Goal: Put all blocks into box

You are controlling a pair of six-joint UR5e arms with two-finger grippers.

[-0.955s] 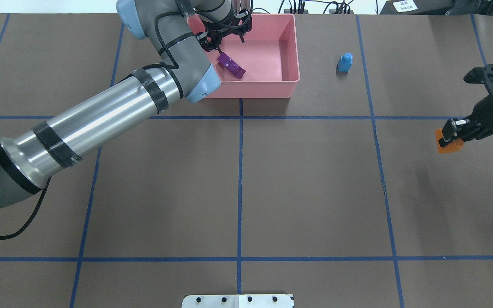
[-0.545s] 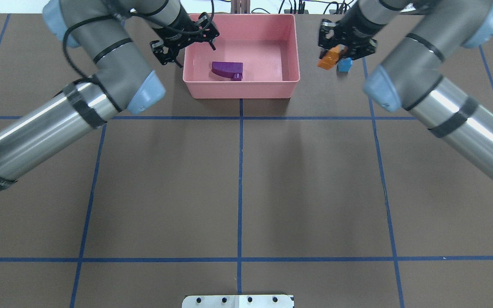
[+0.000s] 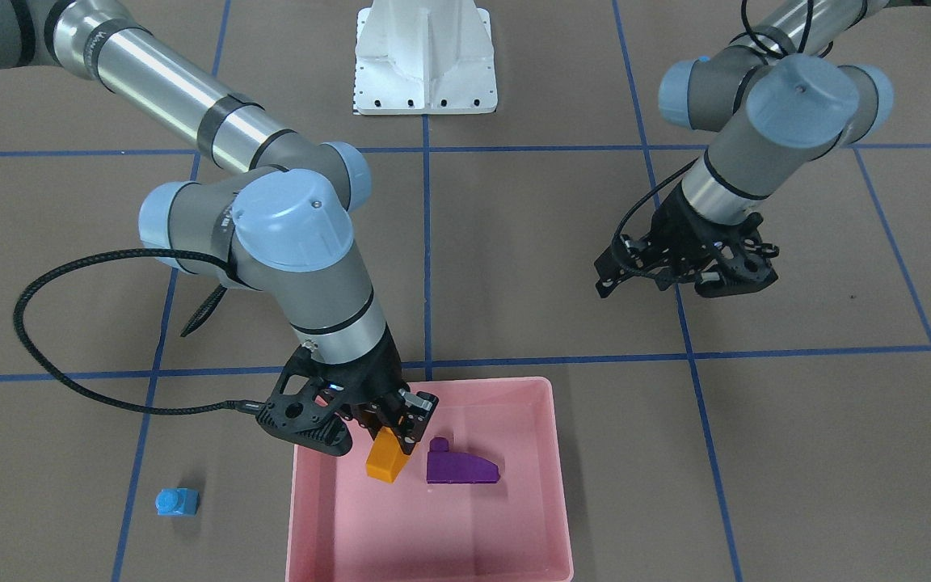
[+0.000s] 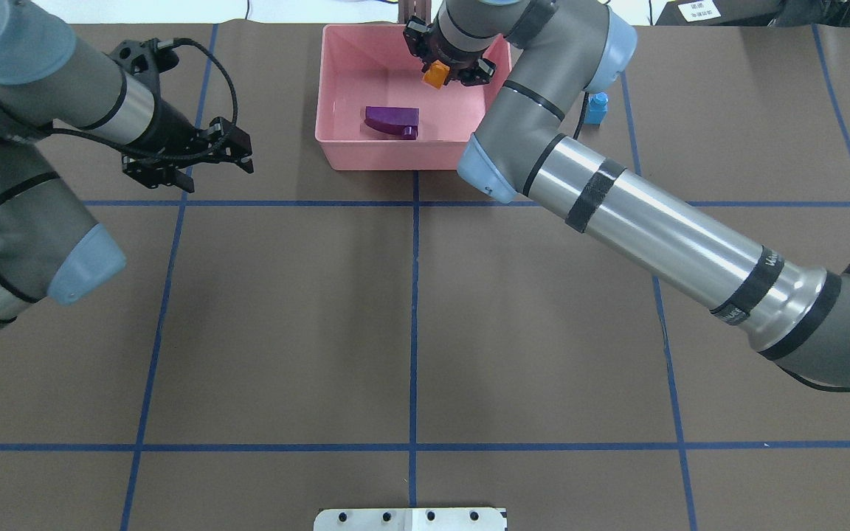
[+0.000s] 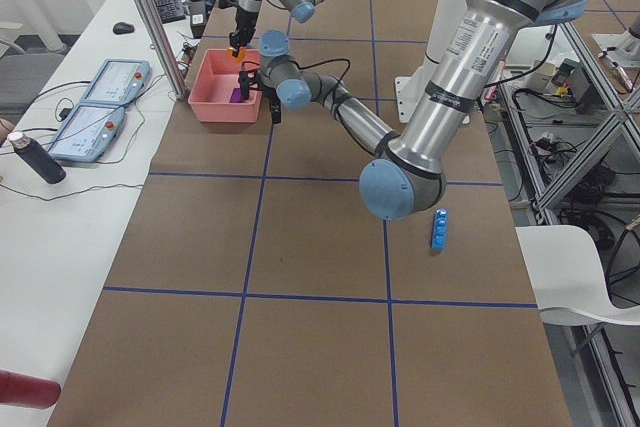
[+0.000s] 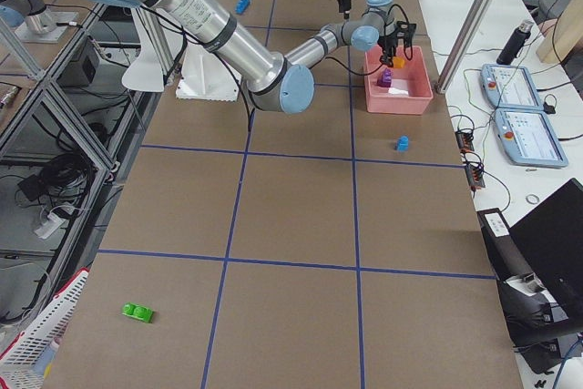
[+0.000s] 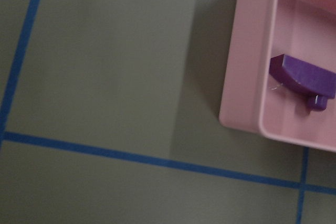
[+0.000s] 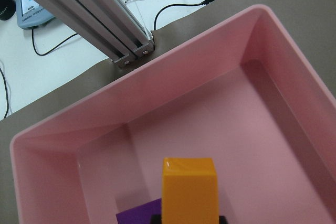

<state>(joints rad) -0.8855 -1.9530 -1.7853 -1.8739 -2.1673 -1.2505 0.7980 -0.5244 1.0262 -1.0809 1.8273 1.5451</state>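
I'm holding the orange brick clamped in the right claw over the box at the tabletop's far edge. The purple brick is lying inside, and the left claw is hanging nearby with its fingers apart.

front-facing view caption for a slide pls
Right gripper holds an orange block over the pink box, purple block inside; left gripper open, empty.

I think this is a robotics lab: I see teach pendants, aluminium frame posts and a blue tape grid on the counter.
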